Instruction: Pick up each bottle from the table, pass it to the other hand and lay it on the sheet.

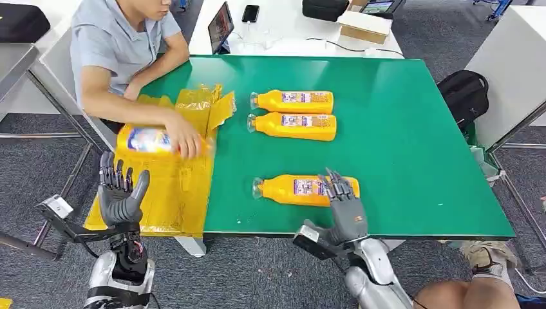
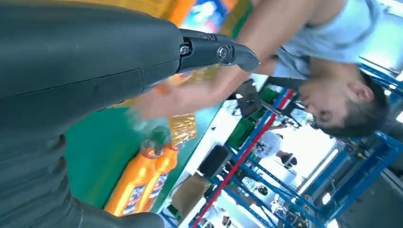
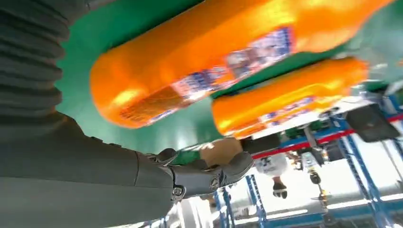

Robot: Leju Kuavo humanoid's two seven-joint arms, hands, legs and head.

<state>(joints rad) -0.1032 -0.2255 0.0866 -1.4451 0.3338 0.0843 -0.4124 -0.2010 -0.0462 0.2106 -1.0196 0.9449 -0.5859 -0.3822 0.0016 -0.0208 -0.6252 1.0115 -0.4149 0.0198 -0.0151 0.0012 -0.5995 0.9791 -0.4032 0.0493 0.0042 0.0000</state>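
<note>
Lying near the table edge, an orange juice bottle [image 1: 302, 189] with an unreadable label sits under the right hand's [image 1: 344, 205] spread fingers, while the left hand [image 1: 121, 195] hovers open, empty.

A green counter [image 1: 412, 129] stands on grey carpet [image 1: 38, 174], a white desk [image 1: 290, 38] behind it, blue racks [image 2: 266, 142] beyond.

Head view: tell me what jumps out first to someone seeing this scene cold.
Three orange bottles lie on their sides on the green table: a touching pair farther out and a nearest bottle under the fingertips of the right hand. At the left, a person's hand moves a fourth bottle over the yellow sheet, while the left hand hovers open beside it.
</note>
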